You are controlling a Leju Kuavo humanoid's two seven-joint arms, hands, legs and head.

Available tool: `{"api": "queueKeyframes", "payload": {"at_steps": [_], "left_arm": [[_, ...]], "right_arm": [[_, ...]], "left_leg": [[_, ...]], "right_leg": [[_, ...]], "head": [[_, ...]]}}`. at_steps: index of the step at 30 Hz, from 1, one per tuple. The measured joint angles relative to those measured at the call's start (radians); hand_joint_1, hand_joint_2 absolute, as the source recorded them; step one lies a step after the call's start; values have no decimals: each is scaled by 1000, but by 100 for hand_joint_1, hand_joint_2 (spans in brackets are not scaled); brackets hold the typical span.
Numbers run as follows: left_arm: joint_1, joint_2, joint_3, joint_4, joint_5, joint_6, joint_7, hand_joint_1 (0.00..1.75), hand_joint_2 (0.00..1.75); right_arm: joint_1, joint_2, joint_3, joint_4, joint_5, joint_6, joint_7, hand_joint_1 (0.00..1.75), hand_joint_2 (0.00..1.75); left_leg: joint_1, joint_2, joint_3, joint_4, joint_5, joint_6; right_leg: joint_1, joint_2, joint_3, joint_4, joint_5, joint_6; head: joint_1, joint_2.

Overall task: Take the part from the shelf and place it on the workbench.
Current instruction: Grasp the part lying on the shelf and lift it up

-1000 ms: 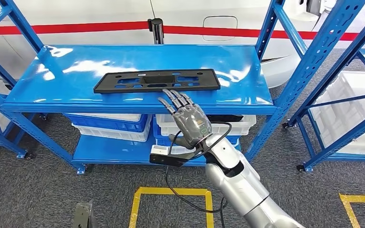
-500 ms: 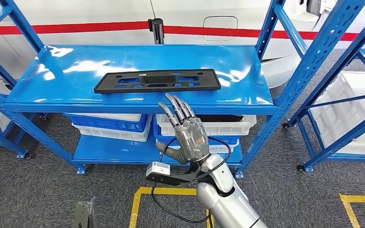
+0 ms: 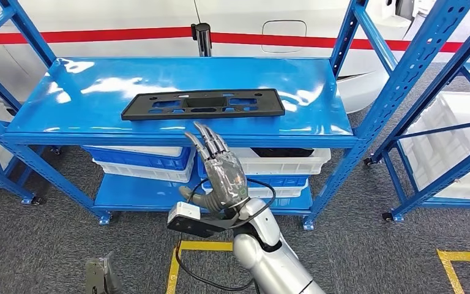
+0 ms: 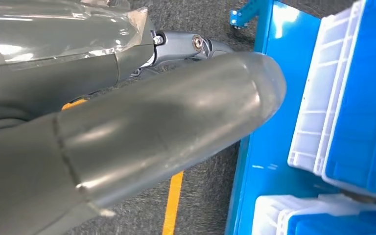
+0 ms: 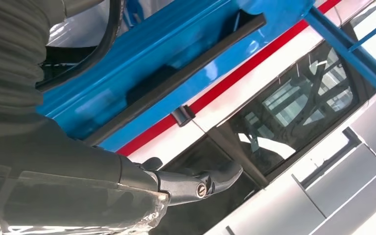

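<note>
Your right hand (image 3: pixel 221 173) hovers with fingers spread and holding nothing, just short of the black part (image 3: pixel 203 103) on the blue shelf (image 3: pixel 98 92).

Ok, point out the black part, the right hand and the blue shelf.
Black part (image 3: pixel 203 103): head view, middle of the frame.
Right hand (image 3: pixel 223 174): head view, back of the hand.
Blue shelf (image 3: pixel 98 86): head view, bare top surface.

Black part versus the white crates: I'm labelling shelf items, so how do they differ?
The black part is a flat, dark panel with cut-outs, lying alone on the top shelf. The white crates are pale, deep boxes, standing on the lower shelf beside blue crates. Both sit in the same blue rack, untouched by the right hand.
</note>
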Motion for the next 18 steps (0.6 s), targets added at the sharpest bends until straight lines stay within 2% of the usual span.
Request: {"api": "queueKeyframes", "payload": {"at_steps": [2,3,5,6,7,8,10,11,12,13,15,16,17,18], "left_arm": [[2,-1,7,-3,9,-3,0,0,0],[3,-2,10,-5,14,-4,-1,0,0],[7,-2,18,-6,27,-6,-1,0,0],[11,-3,22,-7,32,-6,-1,0,0],[15,-4,25,-8,35,-6,-1,0,0],[18,-4,29,-9,37,-6,-1,0,0],[22,-5,35,-11,39,-6,-1,0,0],[22,-6,37,-14,40,-5,0,0,0],[24,-6,39,-17,40,-5,0,0,0],[25,-6,41,-20,42,-4,0,0,0],[29,-7,46,-28,46,-4,-1,0,0],[31,-7,49,-31,48,-5,-1,0,0],[31,-8,51,-34,49,-5,-1,0,0],[30,-8,53,-37,49,-5,-1,0,0]], "right_arm": [[-14,18,1,12,3,4,2,0,175],[-19,23,2,18,4,6,2,0,175],[-26,28,3,31,6,14,3,0,175],[-26,30,3,37,6,19,4,0,175],[-27,32,3,43,6,23,4,0,175],[-27,34,3,48,7,25,5,0,175],[-28,40,3,54,7,27,5,0,175],[-30,43,4,57,8,30,4,0,175],[-31,46,5,60,9,33,4,0,175],[-34,50,5,64,9,35,4,0,175],[-40,60,6,70,11,41,4,0,175],[-44,66,7,72,12,44,4,0,175],[-50,72,7,74,12,48,3,0,175],[-55,77,8,76,13,52,3,0,175]], "left_leg": [[8,4,15,-27,11,10],[12,7,21,-36,15,13],[14,10,23,-39,15,13],[15,10,24,-39,13,11],[18,10,26,-38,10,7],[22,8,29,-37,5,1],[30,4,38,-31,-9,-17],[32,2,39,-24,-17,-27],[33,0,38,-20,-23,-36],[33,-1,36,-18,-27,-43],[36,-1,36,-20,-31,-52],[38,6,34,-12,-36,-54],[39,18,24,13,-48,-55],[39,32,-1,61,-69,-57]], "right_leg": [[5,-8,-20,32,-14,2],[4,-12,-47,79,-30,2],[-3,-17,-127,210,-66,6],[-8,-18,-161,260,-73,12],[-14,-19,-180,275,-65,22],[-20,-20,-178,249,-40,35],[-31,-20,-129,119,30,63],[-33,-17,-104,63,53,67],[-33,-14,-90,31,63,62],[-29,-10,-86,24,61,52],[-27,-9,-86,27,57,29],[-27,-10,-83,27,54,21],[-27,-11,-79,26,51,14],[-26,-14,-75,26,48,6]], "head": [[1,0],[2,0],[4,0],[4,0],[4,0],[4,0],[5,0],[6,0],[7,0],[7,0],[6,0],[5,0],[4,0],[2,0]]}}
